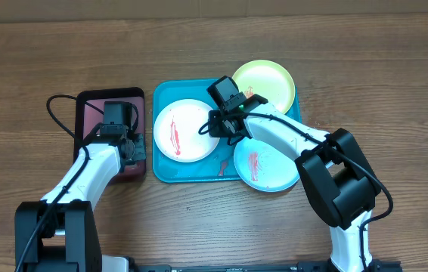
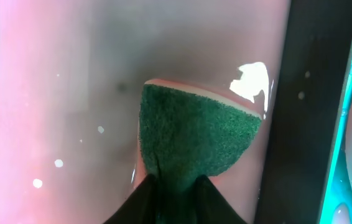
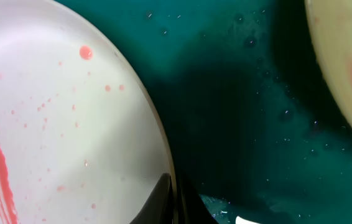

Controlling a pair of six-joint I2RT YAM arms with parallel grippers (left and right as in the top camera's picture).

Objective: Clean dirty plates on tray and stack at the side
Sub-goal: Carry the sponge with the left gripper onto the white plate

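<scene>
left claw [image 2: 177,185] down, tight on sponge [image 2: 194,134]; right claw [image 3: 175,200] down, tight on white plate [image 3: 58,112]

- A robot lab bench: two black-and-white arms, the left arm [image 1: 93,170] and the right arm [image 1: 282,132], reach in from the frame's lower edge.
- A wood-grain tabletop [image 1: 32,53] fills the overhead view.
- A black cable [image 1: 50,104] attached to the left arm loops at middle left.
- At centre, a turquoise tray [image 1: 191,172] holds plastic plates [image 1: 186,130] with thin red smears.
</scene>
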